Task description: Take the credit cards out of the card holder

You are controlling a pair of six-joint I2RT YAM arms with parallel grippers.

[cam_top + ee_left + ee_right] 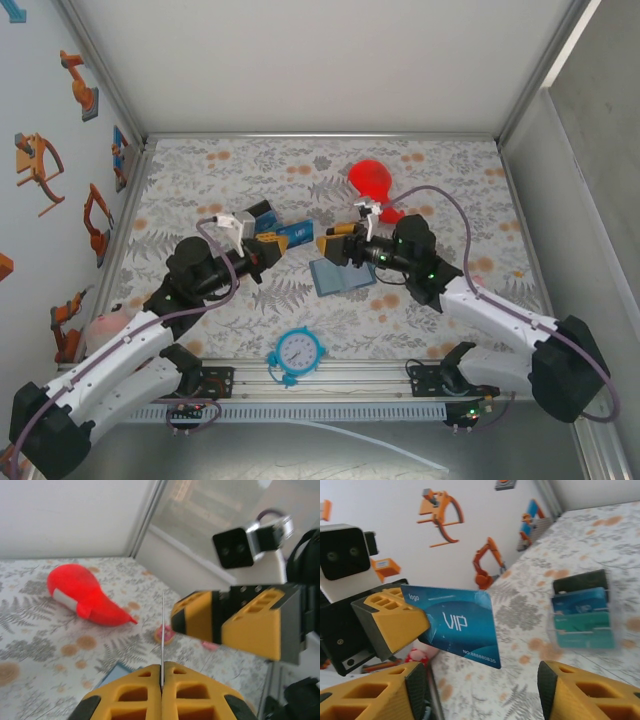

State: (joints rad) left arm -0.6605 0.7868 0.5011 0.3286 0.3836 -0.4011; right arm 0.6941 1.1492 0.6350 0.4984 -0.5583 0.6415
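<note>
One card point(297, 233) is out, pinched tight in my left gripper point(272, 243). Right gripper point(330, 243) has jaws spread, not touching it. Card holder point(342, 275) lies on the table point(200, 190) just below the right gripper. I'd close right on the card and let go with left, then park the card well apart from the holder.

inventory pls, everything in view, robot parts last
card: 1, blue, in the left gripper's pinch, off the table
card holder: 1, slate-blue, table centre, by the right gripper
other cards: 3, black, blue and green, overlapping, on the table beyond the card
red toy: 1, red, far centre
clock: 1, blue, near edge, centre
pink toy: 1, pink, near-left edge
stickers: several, mostly orange, left wall
left gripper: 1, yellow fingers, shut on the card
right gripper: 1, yellow fingers, open, facing the card
</note>
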